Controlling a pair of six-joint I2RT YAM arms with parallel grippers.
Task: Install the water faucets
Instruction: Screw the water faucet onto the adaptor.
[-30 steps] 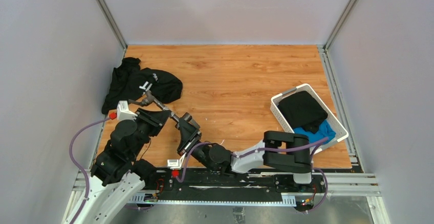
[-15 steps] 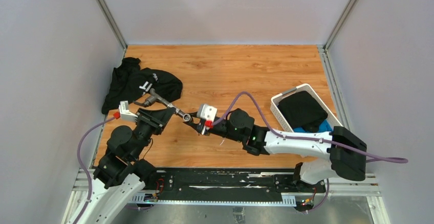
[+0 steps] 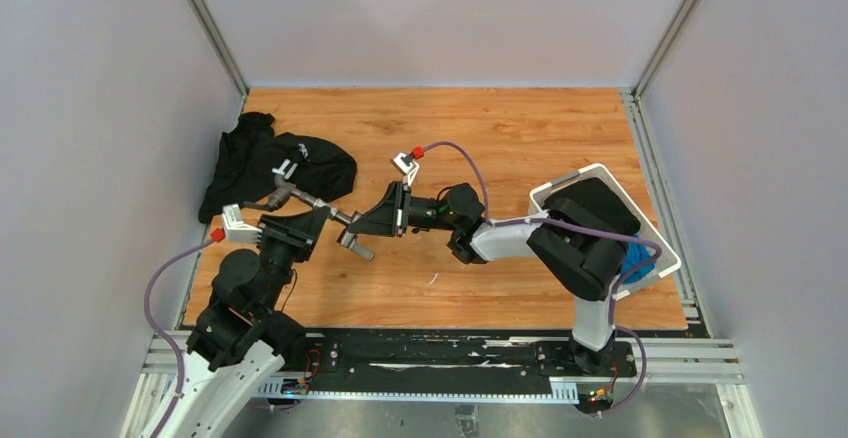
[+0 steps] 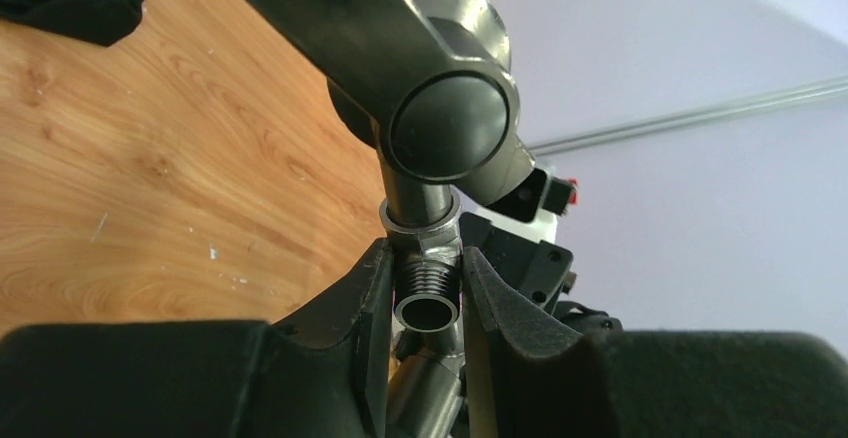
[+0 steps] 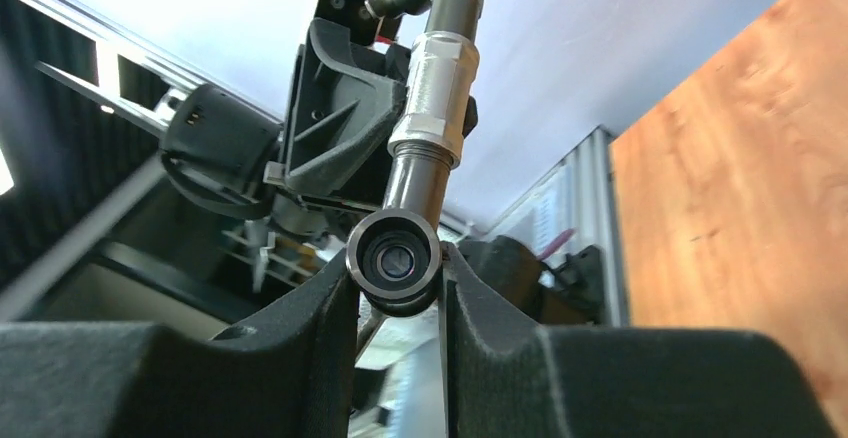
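While my left gripper [image 4: 424, 293] pinches the faucet [image 4: 445, 123] by its threaded stub, my right gripper [image 5: 396, 288] clamps its round end.

the garment [image 3: 270, 166] lies at the far left of the table [image 3: 500, 128]. the basket [image 3: 541, 210] sits at the right edge, with cloth [image 3: 600, 196] in it. between them, left of centre, the faucet assembly [image 3: 303, 199] is held above the table, one end just before the garment. the left gripper [image 3: 322, 220] clamps it from the near side, and the right gripper [image 3: 355, 228] clamps its other end from the right.
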